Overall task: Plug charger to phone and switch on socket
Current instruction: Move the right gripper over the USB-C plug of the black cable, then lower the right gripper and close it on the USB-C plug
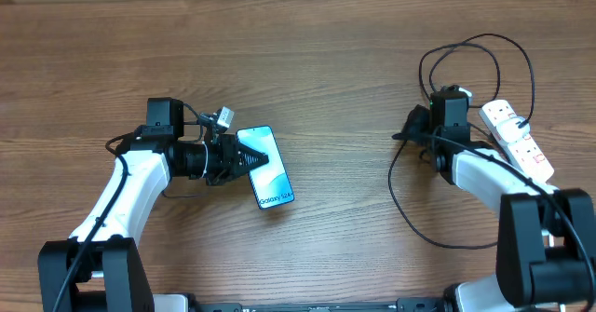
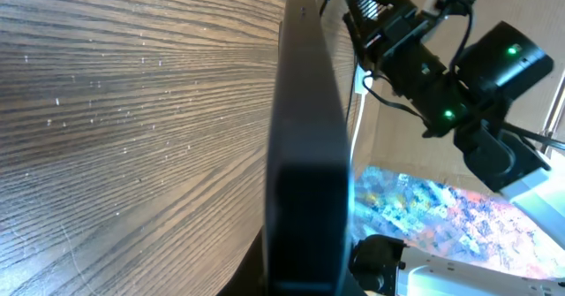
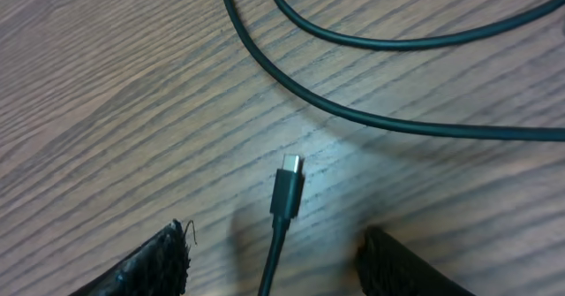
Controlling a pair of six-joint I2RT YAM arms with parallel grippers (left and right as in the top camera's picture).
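The phone (image 1: 267, 170) lies left of centre, its teal screen up and its "Galaxy S24+" text at the near end. My left gripper (image 1: 249, 159) is shut on the phone's left edge. In the left wrist view the phone (image 2: 305, 137) is a dark slab seen edge-on, running up from my left gripper (image 2: 305, 283). The charger (image 1: 392, 178), a thin black cable, loops around the right arm. Its plug tip (image 3: 289, 186) lies flat on the wood between the fingers (image 3: 152, 265) of my open right gripper (image 3: 275, 239), untouched. The socket (image 1: 518, 141) lies at the right edge, beyond my right gripper (image 1: 408, 126).
More loops of the black cable (image 3: 380, 119) cross the wood just beyond the plug tip. The socket's thick white cord is not distinguishable. The right arm (image 2: 441, 66) shows in the distance in the left wrist view. Bare wooden table (image 1: 335, 79) lies between the two arms.
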